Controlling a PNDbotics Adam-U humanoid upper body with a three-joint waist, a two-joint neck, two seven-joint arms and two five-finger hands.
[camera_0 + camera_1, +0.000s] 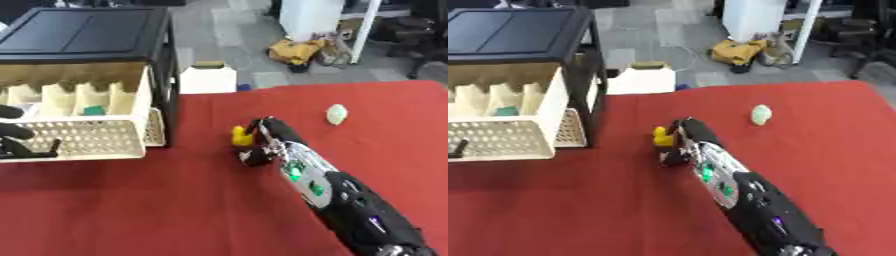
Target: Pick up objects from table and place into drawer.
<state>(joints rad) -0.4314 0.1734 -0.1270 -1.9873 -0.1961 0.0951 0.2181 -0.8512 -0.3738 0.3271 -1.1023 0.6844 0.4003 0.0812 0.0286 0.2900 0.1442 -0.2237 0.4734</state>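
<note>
The robot's right hand (260, 142) reaches in from five o'clock across the red tablecloth (157, 210), its black and silver arm (350, 200) stretched diagonally toward the middle of the table. The fingers curl down around a small yellow object (239, 135), which sits on the cloth at the hand's ten o'clock side, touching it; whether it is properly gripped or only hooked I cannot tell. A pale green object (337, 114) lies by itself on the cloth at about two o'clock from the hand, well apart. Over at nine o'clock the cream drawer (87, 140) stands pulled out of the black cabinet (87, 35), with something green (93, 109) among its dividers. The left hand (16, 135) shows at the drawer's front, dark fingers curled against its perforated face.
</note>
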